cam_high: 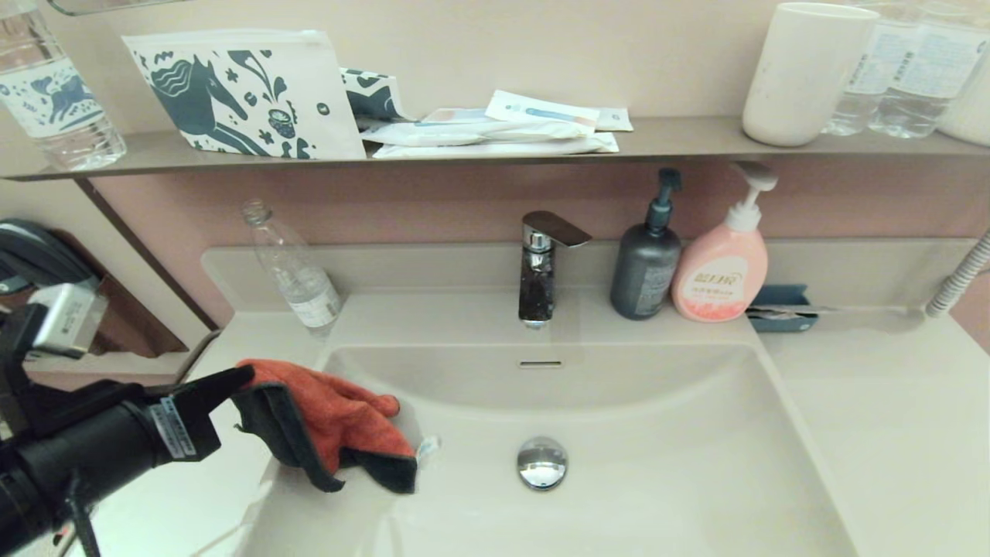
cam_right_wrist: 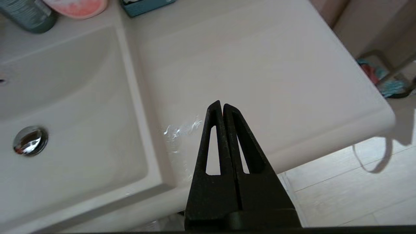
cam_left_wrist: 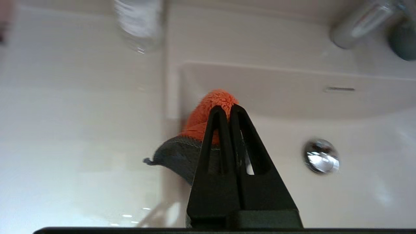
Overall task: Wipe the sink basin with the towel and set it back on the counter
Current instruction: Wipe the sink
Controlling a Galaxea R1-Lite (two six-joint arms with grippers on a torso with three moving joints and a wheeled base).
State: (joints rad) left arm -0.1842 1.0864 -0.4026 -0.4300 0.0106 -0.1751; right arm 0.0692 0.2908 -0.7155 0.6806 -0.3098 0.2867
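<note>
Orange-red towel [cam_high: 340, 414] in left claw [cam_left_wrist: 226, 109]

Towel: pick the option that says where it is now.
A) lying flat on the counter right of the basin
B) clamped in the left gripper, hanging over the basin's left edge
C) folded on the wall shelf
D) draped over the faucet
B: the left gripper is shut on the towel, which hangs over the left rim of the sink basin. The right gripper is shut and empty above the counter.
</note>
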